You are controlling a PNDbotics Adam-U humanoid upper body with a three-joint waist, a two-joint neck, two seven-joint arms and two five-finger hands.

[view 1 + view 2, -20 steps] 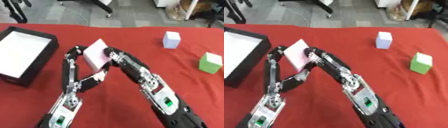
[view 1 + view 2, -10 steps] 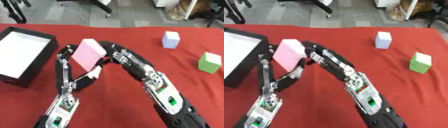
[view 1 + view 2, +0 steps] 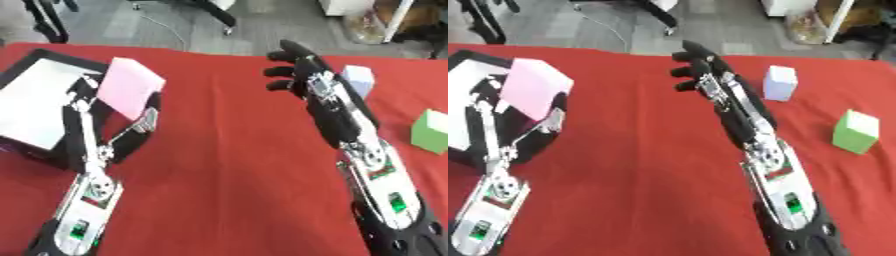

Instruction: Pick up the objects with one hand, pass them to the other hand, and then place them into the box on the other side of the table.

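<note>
**Inspector:** Where is the pink block?

**Assistant:** The pink block (image 3: 129, 86) is in the left hand (image 3: 144, 116), tilted, held up off the red table (image 3: 227, 165). It sits at the right edge of the box (image 3: 39, 107), partly over the rim. The fingers are curled round its lower part, with black fingers showing on both sides of it.

**Inspector:** The box itself?

**Assistant:** Black walls, white inside, at the table's left side. Whether the block touches the rim I cannot tell.

**Inspector:** Right hand?

**Assistant:** The right hand (image 3: 697, 67) is raised above the far middle of the table, well apart from the block. Its fingers are spread and only slightly bent, and it holds nothing.

**Inspector:** Other items on the table?

**Assistant:** A pale lilac block (image 3: 780, 83) stands just to the right of the right hand, near the far edge. A green block (image 3: 856, 131) stands further right and nearer, apart from the lilac one. Both rest on the cloth, untouched.
</note>
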